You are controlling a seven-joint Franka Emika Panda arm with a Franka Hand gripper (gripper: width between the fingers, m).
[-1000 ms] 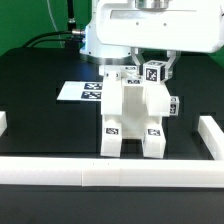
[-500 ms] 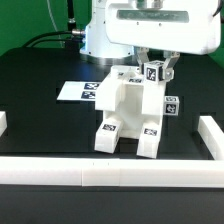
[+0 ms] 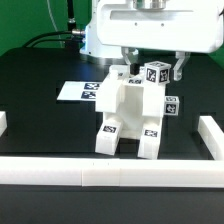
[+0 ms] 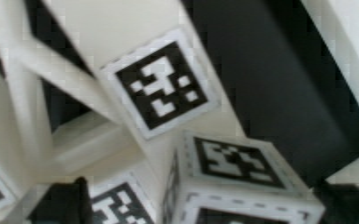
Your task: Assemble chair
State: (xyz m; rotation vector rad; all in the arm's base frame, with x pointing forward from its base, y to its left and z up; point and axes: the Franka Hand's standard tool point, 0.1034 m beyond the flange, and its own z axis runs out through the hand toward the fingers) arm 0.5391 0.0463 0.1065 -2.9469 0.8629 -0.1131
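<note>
The chair (image 3: 128, 115) stands partly joined on the black table, a white blocky body on two front legs with square tags. A square post (image 3: 155, 73) with a tag on its top rises at its upper side toward the exterior view's right. My gripper (image 3: 154, 64) hangs right above that post, open, one finger on each side and apart from it. In the wrist view the post's tagged top (image 4: 238, 165) fills the lower part between my gripper (image 4: 204, 190), and a tagged frame face (image 4: 158, 80) lies beyond. The seat joint under the post is hidden.
The marker board (image 3: 80, 91) lies flat behind the chair toward the exterior view's left. A long white border rail (image 3: 110, 172) runs along the front, with short rails at the right (image 3: 214, 135) and left (image 3: 3, 123). Cables (image 3: 50, 40) hang at the back.
The chair body shifted slightly toward the exterior view's left and turned a little. My fingers, close around the post top half a second ago, now stand spread apart from it.
</note>
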